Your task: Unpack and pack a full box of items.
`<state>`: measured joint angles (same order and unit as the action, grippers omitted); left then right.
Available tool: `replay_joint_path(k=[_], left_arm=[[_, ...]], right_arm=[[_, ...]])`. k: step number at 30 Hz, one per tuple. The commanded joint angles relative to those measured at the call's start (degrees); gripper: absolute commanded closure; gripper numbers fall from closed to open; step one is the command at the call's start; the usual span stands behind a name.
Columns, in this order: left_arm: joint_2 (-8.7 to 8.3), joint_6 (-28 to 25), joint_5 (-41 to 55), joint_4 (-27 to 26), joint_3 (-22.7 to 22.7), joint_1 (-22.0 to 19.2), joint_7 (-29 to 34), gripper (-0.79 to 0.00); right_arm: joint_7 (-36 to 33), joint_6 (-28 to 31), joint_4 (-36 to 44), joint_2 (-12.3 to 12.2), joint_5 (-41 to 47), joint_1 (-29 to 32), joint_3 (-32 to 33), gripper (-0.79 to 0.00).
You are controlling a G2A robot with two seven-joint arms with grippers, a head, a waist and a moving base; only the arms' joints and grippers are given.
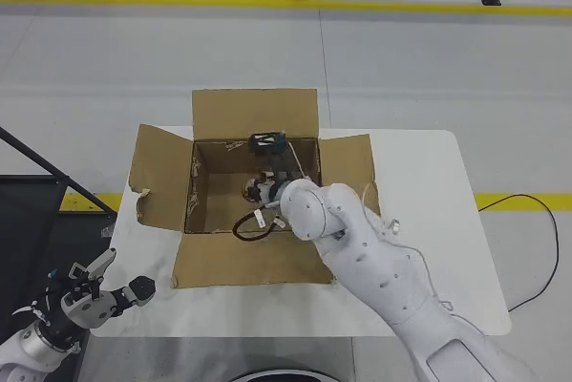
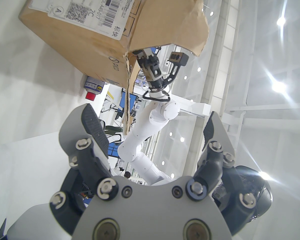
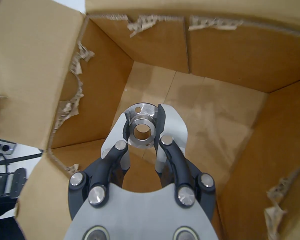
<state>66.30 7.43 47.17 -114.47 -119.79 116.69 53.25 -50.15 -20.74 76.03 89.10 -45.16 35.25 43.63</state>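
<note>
Right gripper [image 3: 143,119] is down inside the cardboard box [image 3: 240,58], pads pinching the hub of a metal flange [image 3: 142,108]. The bore axis runs along the gripper's line. The hub end looks straight back at my wrist camera and the plate side faces the box floor.

I can't tell if the flange touches the floor or hangs just above it. The pads cover both sides of the hub, and the plate's near rim is cut off behind the fingers. In the top view the part shows just left of my own wrist.

The flange is bright machined steel: a round plate, one bolt hole visible, a short thick collar. The box is plain corrugated board, flaps folded out, with ragged torn liner at the edges.

Left gripper [image 2: 151,122] has its fingers spread and nothing between them. It sits by the near left corner of the white table [image 1: 429,191], apart from the box.
</note>
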Motion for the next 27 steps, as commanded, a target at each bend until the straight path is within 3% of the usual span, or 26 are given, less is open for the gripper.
replay_joint_path(k=[1, 4, 12, 23, 24, 27], left_arm=[[0.0, 0.0, 0.0, 0.0, 0.0, 0.0, 0.0, -0.785], [0.0, 0.0, 0.0, 0.0, 0.0, 0.0, 0.0, -0.785], [0.0, 0.0, 0.0, 0.0, 0.0, 0.0, 0.0, -0.785], [0.0, 0.0, 0.0, 0.0, 0.0, 0.0, 0.0, -0.785], [0.0, 0.0, 0.0, 0.0, 0.0, 0.0, 0.0, -0.785], [0.0, 0.0, 0.0, 0.0, 0.0, 0.0, 0.0, -0.785]], right_arm=[[1.22, 0.52, -4.16, 1.05, 3.28, -0.93, -1.21, 0.0], [3.37, 0.25, -10.76, 2.57, 1.14, -3.62, -4.5, 0.0], [7.91, 1.19, -22.6, 6.07, 5.2, -7.42, -6.4, 0.0], [9.42, 2.94, -30.25, 9.2, 3.31, -10.22, -9.26, 0.0], [9.37, 2.93, -30.69, 9.4, 2.93, -10.46, -9.42, -0.009], [9.18, 3.29, -31.58, 9.97, 2.4, -10.83, -9.69, -0.185]])
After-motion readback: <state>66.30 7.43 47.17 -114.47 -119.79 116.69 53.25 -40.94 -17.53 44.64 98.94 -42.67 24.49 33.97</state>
